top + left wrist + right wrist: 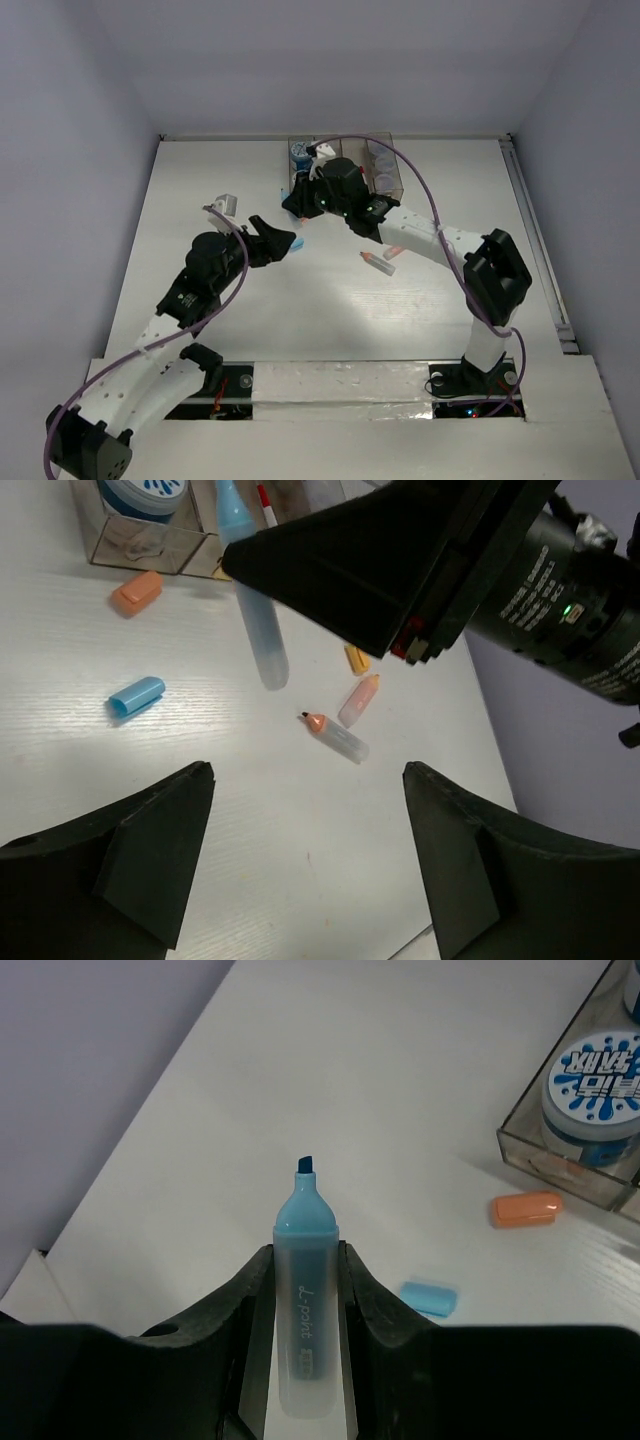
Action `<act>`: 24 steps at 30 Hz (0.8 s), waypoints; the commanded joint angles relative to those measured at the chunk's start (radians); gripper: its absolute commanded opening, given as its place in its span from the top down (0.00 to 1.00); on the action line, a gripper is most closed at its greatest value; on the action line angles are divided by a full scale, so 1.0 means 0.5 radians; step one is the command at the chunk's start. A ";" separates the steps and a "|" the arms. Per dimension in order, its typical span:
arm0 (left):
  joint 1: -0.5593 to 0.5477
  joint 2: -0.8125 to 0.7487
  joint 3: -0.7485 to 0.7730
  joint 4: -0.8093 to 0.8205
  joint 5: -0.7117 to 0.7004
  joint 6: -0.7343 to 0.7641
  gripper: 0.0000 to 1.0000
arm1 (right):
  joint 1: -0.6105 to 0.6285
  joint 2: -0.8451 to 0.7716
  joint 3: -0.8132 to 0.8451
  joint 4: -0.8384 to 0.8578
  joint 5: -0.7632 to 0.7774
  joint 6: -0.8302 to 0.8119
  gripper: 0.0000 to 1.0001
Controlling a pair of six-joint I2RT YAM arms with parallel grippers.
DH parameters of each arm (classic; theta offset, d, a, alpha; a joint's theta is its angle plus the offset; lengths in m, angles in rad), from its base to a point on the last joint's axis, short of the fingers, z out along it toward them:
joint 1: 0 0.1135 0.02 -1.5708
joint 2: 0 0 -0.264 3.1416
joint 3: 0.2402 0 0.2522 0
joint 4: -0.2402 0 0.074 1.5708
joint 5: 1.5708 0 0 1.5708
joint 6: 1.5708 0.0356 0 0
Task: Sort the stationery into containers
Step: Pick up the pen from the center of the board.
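My right gripper (pixel 306 1260) is shut on a light-blue uncapped highlighter (pixel 306 1300), held above the table just in front of the bins (pixel 392 182). In the left wrist view the highlighter (pixel 258 630) hangs under the right gripper. Its light-blue cap (pixel 136 696) and an orange cap (pixel 137 592) lie on the table. An uncapped orange-tipped stick (pixel 337 737), a pink stick (pixel 358 700) and a short orange piece (pixel 357 659) lie close together. My left gripper (pixel 308 860) is open and empty above the table.
The leftmost bin (pixel 560 1150) holds round tubs with blue-and-white lids (pixel 595 1085). A red-capped marker (pixel 265 505) stands in the bin beside it. Greyish-purple pieces (pixel 383 160) fill a bin at the right.
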 commanded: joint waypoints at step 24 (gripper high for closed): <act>-0.009 0.561 0.029 0.748 0.069 0.053 0.52 | 0.128 -0.238 -0.130 0.141 0.075 -0.002 1.00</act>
